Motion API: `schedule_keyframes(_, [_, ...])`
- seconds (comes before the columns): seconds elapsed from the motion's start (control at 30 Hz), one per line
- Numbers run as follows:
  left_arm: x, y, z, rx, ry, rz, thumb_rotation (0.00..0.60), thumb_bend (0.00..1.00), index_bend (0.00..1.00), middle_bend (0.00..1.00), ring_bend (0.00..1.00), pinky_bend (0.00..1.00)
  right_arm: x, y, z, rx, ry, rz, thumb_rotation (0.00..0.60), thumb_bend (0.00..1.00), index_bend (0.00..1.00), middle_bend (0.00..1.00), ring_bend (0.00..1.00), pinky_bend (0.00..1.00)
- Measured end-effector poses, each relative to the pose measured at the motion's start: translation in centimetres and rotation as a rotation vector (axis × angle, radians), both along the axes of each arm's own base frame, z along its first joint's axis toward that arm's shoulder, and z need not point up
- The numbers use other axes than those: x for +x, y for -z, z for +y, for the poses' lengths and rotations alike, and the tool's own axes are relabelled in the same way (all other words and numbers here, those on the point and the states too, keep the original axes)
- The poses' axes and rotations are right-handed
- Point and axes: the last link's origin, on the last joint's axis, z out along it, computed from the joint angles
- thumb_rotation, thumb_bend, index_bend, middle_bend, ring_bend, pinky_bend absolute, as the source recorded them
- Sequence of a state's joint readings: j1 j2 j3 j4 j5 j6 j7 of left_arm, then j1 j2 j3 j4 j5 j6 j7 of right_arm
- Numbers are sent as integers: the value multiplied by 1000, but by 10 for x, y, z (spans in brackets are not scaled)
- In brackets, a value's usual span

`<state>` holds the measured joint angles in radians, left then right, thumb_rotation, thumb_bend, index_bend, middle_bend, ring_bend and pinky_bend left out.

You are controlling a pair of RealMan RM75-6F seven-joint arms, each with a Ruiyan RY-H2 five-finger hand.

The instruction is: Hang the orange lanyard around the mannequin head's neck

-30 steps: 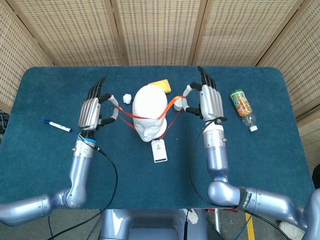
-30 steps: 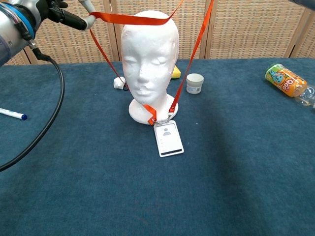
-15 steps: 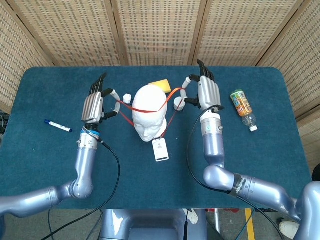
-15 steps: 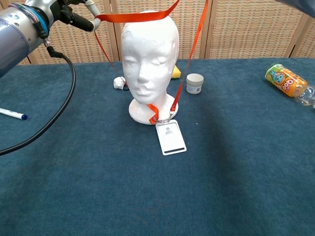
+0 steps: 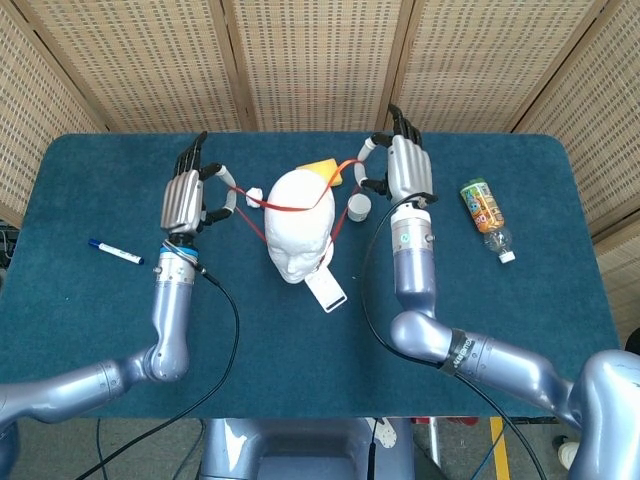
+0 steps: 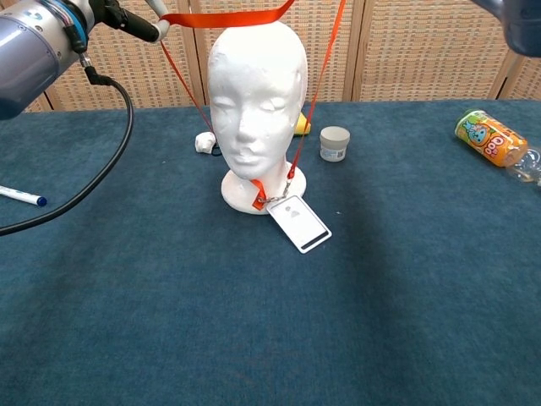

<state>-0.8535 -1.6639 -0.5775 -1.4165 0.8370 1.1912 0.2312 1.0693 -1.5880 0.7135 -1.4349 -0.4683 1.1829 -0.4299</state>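
now, far left on the blue table (image 5: 100, 330) lies a pen (image 5: 115, 251). next the left hand (image 5: 186, 196) pinches the orange lanyard (image 5: 290, 207) up in the air. the strap runs over the top of the white mannequin head (image 5: 297, 222), not yet round its neck. the badge (image 6: 298, 223) lies tilted on the table, touching the head's base. the right hand (image 5: 404, 170) holds the strap's other side. a small jar (image 6: 335, 143) sits near. far right lies an orange bottle (image 5: 485, 214).
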Motion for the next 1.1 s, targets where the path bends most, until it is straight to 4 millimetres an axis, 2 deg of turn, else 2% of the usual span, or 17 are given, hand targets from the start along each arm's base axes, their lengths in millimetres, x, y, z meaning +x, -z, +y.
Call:
schedule_keyframes(0.37, [-2, 1, 12, 12, -24, 22, 600, 541, 643, 0, 0, 0, -2, 3, -16, 0, 4, 16, 600, 431, 744, 8, 0, 0])
schedule_keyframes(0.43, [-3, 3, 14, 15, -31, 26, 600, 544, 604, 0, 0, 0, -2, 4, -19, -3, 5, 16, 600, 391, 744, 9, 0, 0])
schedule_keyframes(0.5, [-4, 4, 16, 15, -37, 28, 600, 546, 521, 0, 0, 0, 0, 4, -23, -5, 5, 13, 600, 340, 744, 9, 0, 0])
schedule_keyframes(0.57, [-5, 5, 18, 17, -41, 32, 600, 546, 345, 0, 0, 0, 1, 5, -26, -9, 5, 12, 600, 321, 739, 8, 0, 0])
schedule_keyframes(0.6, [-5, 6, 19, 17, -44, 31, 600, 546, 258, 0, 0, 0, 2, 5, -27, -11, 7, 14, 600, 273, 706, 9, 0, 0])
schedule_keyframes(0.67, [-5, 7, 21, 16, -47, 28, 600, 545, 44, 0, 0, 0, 2, 5, -30, -16, 12, 19, 600, 123, 579, 9, 0, 0])
schedule_keyframes(0.7, [-5, 7, 22, 15, -47, 25, 600, 537, 10, 0, 0, 0, 1, 5, -32, -17, 17, 21, 600, 45, 479, 9, 0, 0])
schedule_keyframes(0.8, [-4, 8, 22, 12, -43, 7, 600, 428, 0, 0, 0, 0, -1, 7, -36, -16, 37, 24, 600, 0, 295, 9, 0, 0])
schedule_keyframes(0.87, [-5, 8, 23, 15, -41, -7, 600, 322, 0, 0, 0, 0, -2, 8, -38, -14, 42, 25, 600, 0, 261, 9, 0, 0])
schedule_keyframes(1.0, [-7, 7, 25, 36, -36, 3, 600, 193, 0, 0, 0, 0, -1, 8, -39, -22, 27, 32, 600, 0, 239, 9, 0, 0])
schedule_keyframes(1.07, [-8, 7, 25, 38, -36, 14, 600, 65, 0, 0, 0, 0, -1, 8, -39, -22, 27, 46, 600, 0, 238, 9, 0, 0])
schedule_keyframes(1.1, [-8, 7, 25, 39, -37, 27, 600, 34, 0, 0, 0, 0, -1, 8, -39, -23, 27, 56, 600, 0, 238, 9, 0, 0])
